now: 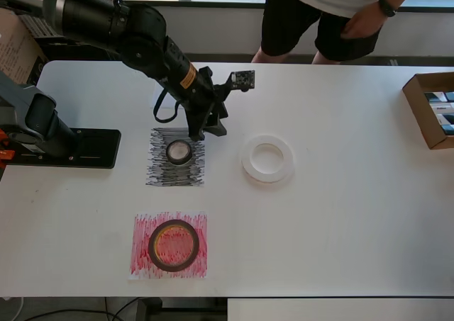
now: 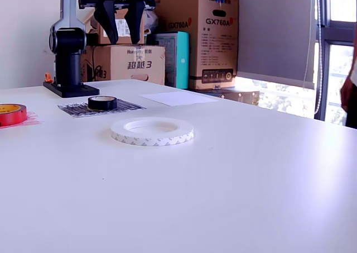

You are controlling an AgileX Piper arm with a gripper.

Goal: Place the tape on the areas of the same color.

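Three tape rolls, all lying flat w/ hole axis vertical, so no long axis in plan (round rings). Wide dark-red tape ring w/ yellowish inner core (image 1: pixel 173 245) sits approx centred on red-scribbled rectangular paper patch (image 1: pixel 169 245), near front edge of white tabletop (image 1: pixel 340 222) in overhead view. Small black tape ring (image 1: pixel 179 151), glossy, short and thick-walled, sits on black/grey-scribbled rectangular paper patch (image 1: pixel 176 157), roughly mid-patch; scribble lines run left-right in overhead view. Wide flat white tape ring (image 1: pixel 267 159), matte, thin profile w/ big centre hole, lies on bare tabletop, to overhead view's right of black patch, not on any patch. Plain white paper sheet (image 2: pixel 179 98) lies flat behind white ring in exterior view; in overhead view mostly hidden under the arm. Red patch's long sides run approx left-right in overhead view.

Black Piper arm end effector (image 2: pixel 121 25) hangs above tabletop over rear edge of black patch, pointing down; fingers (image 2: pixel 107 24) dark, wedge-shaped, spread apart w/ nothing between them. Small camera module on wrist.

Bkgd: cardboard boxes (image 2: pixel 201 35) behind tabletop, open cardboard box (image 1: pixel 431 108) at overhead view's right edge, person in white shirt + dark shorts (image 1: pixel 319 16) standing at far side.
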